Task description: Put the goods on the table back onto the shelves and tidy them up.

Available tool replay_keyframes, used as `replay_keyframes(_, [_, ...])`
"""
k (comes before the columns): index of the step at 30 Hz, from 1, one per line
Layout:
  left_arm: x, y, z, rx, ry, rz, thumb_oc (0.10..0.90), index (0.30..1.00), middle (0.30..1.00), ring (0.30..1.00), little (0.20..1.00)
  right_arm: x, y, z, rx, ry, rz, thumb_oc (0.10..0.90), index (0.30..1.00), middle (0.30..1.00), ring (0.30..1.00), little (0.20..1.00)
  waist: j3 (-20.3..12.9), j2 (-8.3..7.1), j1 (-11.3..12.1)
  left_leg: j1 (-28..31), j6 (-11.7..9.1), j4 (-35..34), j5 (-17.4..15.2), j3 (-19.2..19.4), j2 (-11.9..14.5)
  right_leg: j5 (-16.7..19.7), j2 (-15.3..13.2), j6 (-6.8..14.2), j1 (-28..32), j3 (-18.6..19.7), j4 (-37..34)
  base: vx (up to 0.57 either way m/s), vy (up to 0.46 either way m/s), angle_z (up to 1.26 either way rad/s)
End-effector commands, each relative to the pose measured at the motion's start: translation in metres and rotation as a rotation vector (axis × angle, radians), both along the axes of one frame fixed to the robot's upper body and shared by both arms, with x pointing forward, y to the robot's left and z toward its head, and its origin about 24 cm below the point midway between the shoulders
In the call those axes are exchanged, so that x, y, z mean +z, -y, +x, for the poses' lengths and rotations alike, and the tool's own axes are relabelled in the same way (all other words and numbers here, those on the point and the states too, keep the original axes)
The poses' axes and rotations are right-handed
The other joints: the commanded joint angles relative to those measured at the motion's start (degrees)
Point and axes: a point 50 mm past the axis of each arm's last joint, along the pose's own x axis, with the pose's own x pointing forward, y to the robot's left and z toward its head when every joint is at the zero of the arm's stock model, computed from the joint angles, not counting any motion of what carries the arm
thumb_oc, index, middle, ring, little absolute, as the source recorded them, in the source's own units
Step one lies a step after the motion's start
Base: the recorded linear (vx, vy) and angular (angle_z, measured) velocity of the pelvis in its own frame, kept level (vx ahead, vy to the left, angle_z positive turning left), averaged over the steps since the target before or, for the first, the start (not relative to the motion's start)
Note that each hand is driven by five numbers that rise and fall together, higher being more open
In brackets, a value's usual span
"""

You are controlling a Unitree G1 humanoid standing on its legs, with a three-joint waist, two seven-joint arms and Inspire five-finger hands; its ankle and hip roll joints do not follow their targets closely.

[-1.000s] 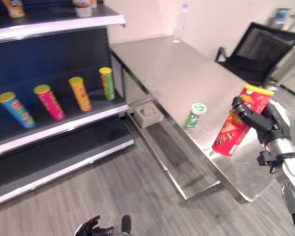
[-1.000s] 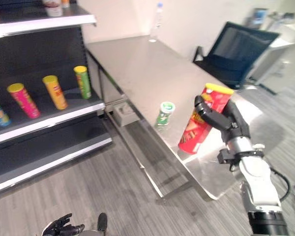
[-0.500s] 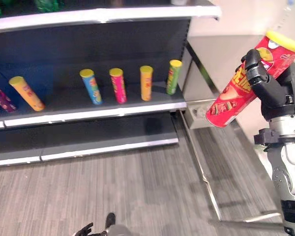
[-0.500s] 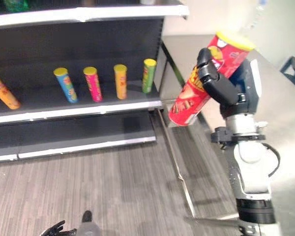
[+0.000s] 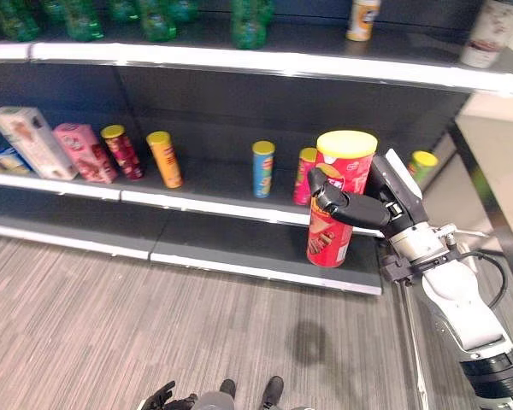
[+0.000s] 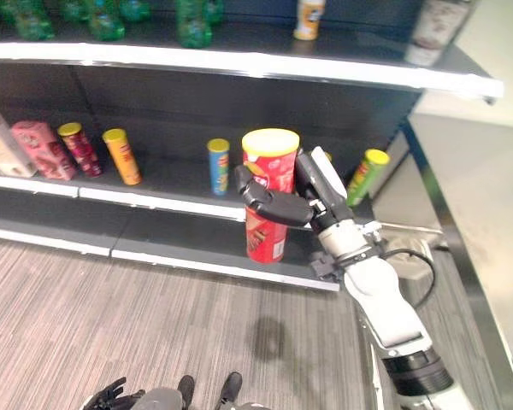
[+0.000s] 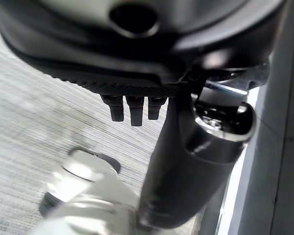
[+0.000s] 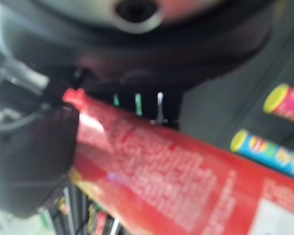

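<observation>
red can [image 5: 335, 205] upright, gripped by right hand [image 5: 352, 207], just before shelf edge [image 5: 239, 211].

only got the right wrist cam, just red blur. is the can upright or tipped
observer: Upright. The red can stands yellow lid up in the right hand, fingers curled round its middle.
operator: is it on a shelf yet
observer: No, it hangs in the air in front of the middle shelf.
operator: whats nearest on that shelf
observer: A blue can stands to its left and a green can to its right.
operator: left hand busy
observer: No, the left hand hangs low, holding nothing.
</observation>
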Motion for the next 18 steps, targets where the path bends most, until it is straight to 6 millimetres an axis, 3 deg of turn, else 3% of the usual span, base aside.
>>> replay_keyframes(1, [0.015, -0.026, 0.02, -0.038, 0.088, 0.07, 0.8, 0.9, 0.9, 0.9, 0.9, 0.046, -0.002, -0.011, 0.024, 0.253, -0.009, 0.4, 0.3, 0.3, 0.3, 0.3, -3.82, -2.19, -1.31, 1.08, -0.57, -2.44, -4.34, 3.91, 4.41, 3.75, -9.19, 8.58, 7.04, 3.8, -8.8, 0.13, 0.38, 0.97])
replay_keyframes(2, [0.015, -0.026, 0.019, -0.033, 0.087, 0.073, 0.8, 0.9, 0.9, 0.9, 0.9, 0.044, -0.003, -0.011, 0.023, 0.247, -0.012, 0.4, 0.3, 0.3, 0.3, 0.3, -3.97, -2.09, -1.43, 1.18, -1.03, -4.14, -2.82, 3.2, 6.67, 3.61, -9.85, 8.84, 6.76, 3.9, -8.8, 0.21, 0.691, 0.35])
replay_keyframes(3, [0.017, -0.027, 0.023, -0.034, 0.107, 0.084, 0.8, 0.9, 0.9, 0.9, 0.9, 0.038, -0.002, -0.008, -0.001, 0.238, -0.022, 0.4, 0.3, 0.3, 0.3, 0.3, -4.07, -1.14, -2.27, -0.01, -3.05, -9.28, 2.11, 1.57, 14.18, 2.54, -12.37, 10.56, 6.21, 5.0, -8.53, 0.14, 0.457, -0.32])
replay_keyframes(4, [0.017, -0.027, 0.023, -0.034, 0.107, 0.084, 0.8, 0.9, 0.9, 0.9, 0.9, 0.038, -0.002, -0.008, -0.001, 0.237, -0.023, 0.4, 0.3, 0.3, 0.3, 0.3, -4.08, -1.02, -2.23, 0.29, -3.16, -9.75, 2.33, 1.64, 14.37, 2.48, -12.19, 10.49, 6.25, 5.02, -8.51, 0.16, 0.532, -0.33])
replay_keyframes(6, [0.019, -0.029, 0.024, -0.059, 0.112, 0.105, 0.8, 0.9, 0.9, 0.9, 0.9, 0.035, 0.003, -0.009, -0.037, 0.235, -0.011, 0.4, 0.3, 0.3, 0.3, 0.3, -4.55, 0.62, -3.09, -0.46, -4.91, -13.1, 4.9, 1.22, 17.24, 1.76, -13.91, 11.85, 7.16, 5.68, -8.38, 0.21, 0.595, -0.05])
replay_keyframes(7, [0.018, -0.029, 0.023, -0.109, 0.085, 0.123, 0.8, 0.9, 0.9, 0.9, 0.9, 0.029, 0.008, -0.011, -0.083, 0.227, -0.011, 0.4, 0.3, 0.3, 0.3, 0.3, -6.3, 3.76, -4.04, -0.51, -6.47, -13.62, 5.2, 1.34, 16.58, 2.09, -16.88, 13.64, 9.18, 5.37, -7.84, 0.26, 0.694, -0.1])
replay_keyframes(8, [0.017, -0.029, 0.023, -0.11, 0.085, 0.123, 0.8, 0.9, 0.9, 0.9, 0.9, 0.029, 0.008, -0.011, -0.084, 0.226, -0.011, 0.4, 0.3, 0.3, 0.3, 0.3, -6.29, 3.7, -4.06, -0.49, -6.44, -13.58, 5.16, 1.3, 16.48, 2.1, -16.97, 13.7, 9.28, 5.3, -7.88, 0.31, 0.747, -0.28])
replay_keyframes(9, [0.018, -0.029, 0.025, -0.137, 0.086, 0.129, 0.8, 0.9, 0.9, 0.9, 0.9, 0.026, 0.01, -0.011, -0.105, 0.219, -0.015, 0.4, 0.3, 0.3, 0.3, 0.3, -6.65, 4.3, -4.24, -0.69, -6.4, -12.76, 4.01, 1.45, 15.02, 3.18, -19.63, 14.32, 9.71, 4.94, -7.08, 0.23, 0.522, -0.14])
replay_keyframes(10, [0.022, -0.035, 0.027, -0.176, 0.087, 0.154, 0.8, 0.9, 0.9, 0.9, 0.9, 0.023, 0.007, -0.009, -0.121, 0.212, -0.004, 0.4, 0.3, 0.3, 0.3, 0.3, -6.35, 4.11, -4.18, -0.5, -4.45, -9.23, 0.83, 1.74, 10.66, 5.6, -24.41, 14.05, 8.69, 5.47, -2.91, 0.28, 0.73, -0.08])
replay_keyframes(12, [0.024, -0.044, 0.024, -0.172, 0.075, 0.178, 0.8, 0.9, 0.9, 0.9, 0.9, 0.024, -0.003, -0.007, -0.089, 0.22, 0.022, 0.4, 0.3, 0.3, 0.3, 0.3, -5.71, 4.21, -3.27, 0.87, -1.37, -8.59, -1.7, 4.67, 6.74, 9.44, -29.76, 13.04, 4.96, 3.79, 1.8, 0.15, 0.622, -0.36])
replay_keyframes(13, [0.025, -0.049, 0.022, -0.158, 0.072, 0.188, 0.8, 0.9, 0.9, 0.9, 0.9, 0.025, -0.008, -0.005, -0.075, 0.225, 0.031, 0.4, 0.3, 0.3, 0.3, 0.3, -5.4, 4.57, -2.72, 1.79, -0.32, -8.73, -2.37, 6.23, 5.6, 10.45, -31.33, 12.1, 3.97, 0.99, 3.09, 0.05, 0.485, -0.59])
replay_keyframes(14, [0.026, -0.052, 0.021, -0.158, 0.069, 0.195, 0.8, 0.9, 0.9, 0.9, 0.9, 0.023, -0.01, -0.005, -0.068, 0.217, 0.039, 0.4, 0.3, 0.3, 0.3, 0.3, -4.84, 4.93, -2.77, 2.54, 0.47, -8.92, -2.79, 7.16, 4.7, 9.19, -31.21, 11.37, 3.45, -0.07, 5.15, 0.07, 0.485, -0.92])
replay_keyframes(16, [0.024, -0.053, 0.016, -0.165, 0.044, 0.188, 0.8, 0.9, 0.9, 0.9, 0.9, 0.02, -0.007, -0.004, -0.072, 0.192, 0.019, 0.4, 0.3, 0.3, 0.3, 0.3, -3.99, 5.49, -4.75, 4.64, 1.99, -10.3, -2.58, 6.69, 2.27, 4.89, -23.75, 8.9, -0.15, 5.95, 9.58, 0.12, 0.417, -0.54])
replay_keyframes(18, [0.022, -0.052, 0.012, -0.143, 0.031, 0.179, 0.8, 0.9, 0.9, 0.9, 0.9, 0.026, -0.012, -0.002, -0.051, 0.213, 0.031, 0.4, 0.3, 0.3, 0.3, 0.3, -3.44, 5.76, -4.31, 6.06, 2.57, -12.14, -2.16, 6.84, 0.75, 2.35, -18.47, 8.45, -0.26, 5.52, 7.34, 0.12, 0.235, 0.35])
